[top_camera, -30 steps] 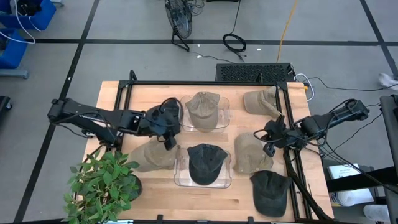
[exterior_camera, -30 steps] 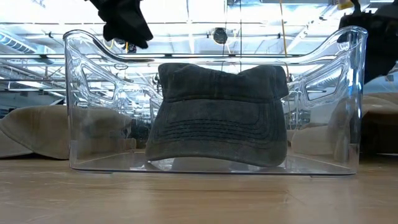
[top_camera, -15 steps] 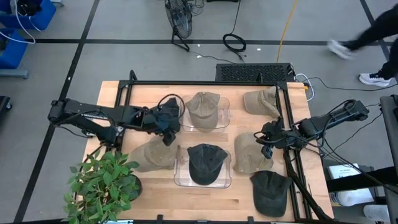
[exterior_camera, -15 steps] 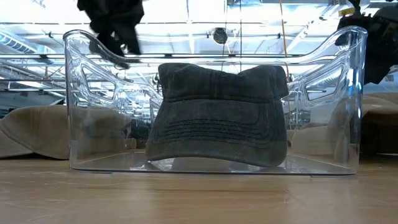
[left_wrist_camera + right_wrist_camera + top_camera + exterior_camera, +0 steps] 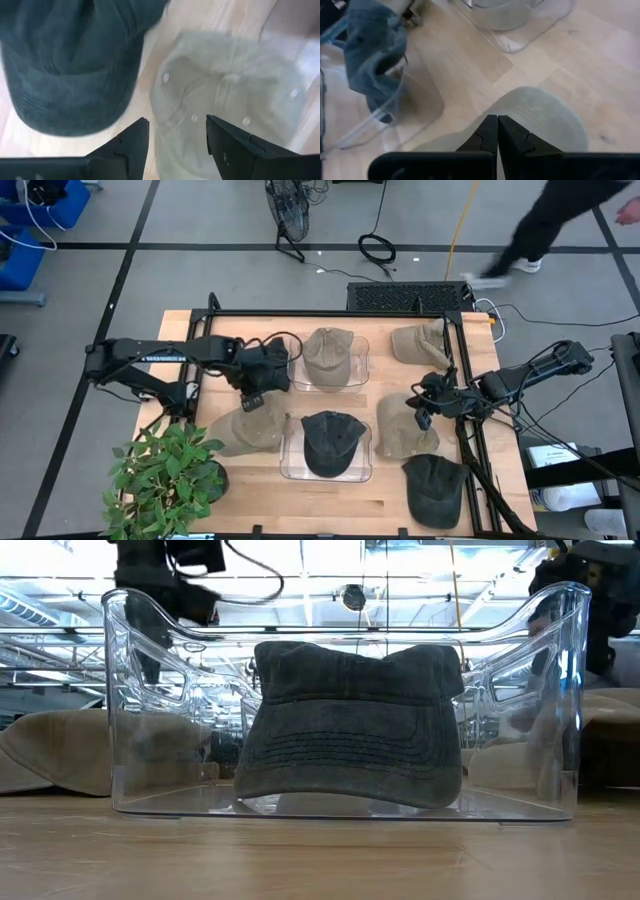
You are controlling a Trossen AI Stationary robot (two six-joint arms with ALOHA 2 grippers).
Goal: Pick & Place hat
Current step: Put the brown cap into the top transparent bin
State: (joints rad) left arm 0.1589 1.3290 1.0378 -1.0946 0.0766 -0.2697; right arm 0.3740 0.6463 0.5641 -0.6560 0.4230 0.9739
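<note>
- A dark hat (image 5: 333, 438) sits in the near clear bin (image 5: 287, 464); a tan hat (image 5: 326, 355) fills the far bin (image 5: 360, 345).
- My left gripper (image 5: 175, 132), fingers apart and empty, hovers over another tan hat (image 5: 247, 430) on the table (image 5: 180, 330).
- My right gripper (image 5: 497, 131), fingers together, hangs above a tan hat (image 5: 398, 425).

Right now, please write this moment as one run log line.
left gripper: open, empty, above tan hat | right gripper: shut, empty, over second tan hat | dark hat: in clear bin
</note>
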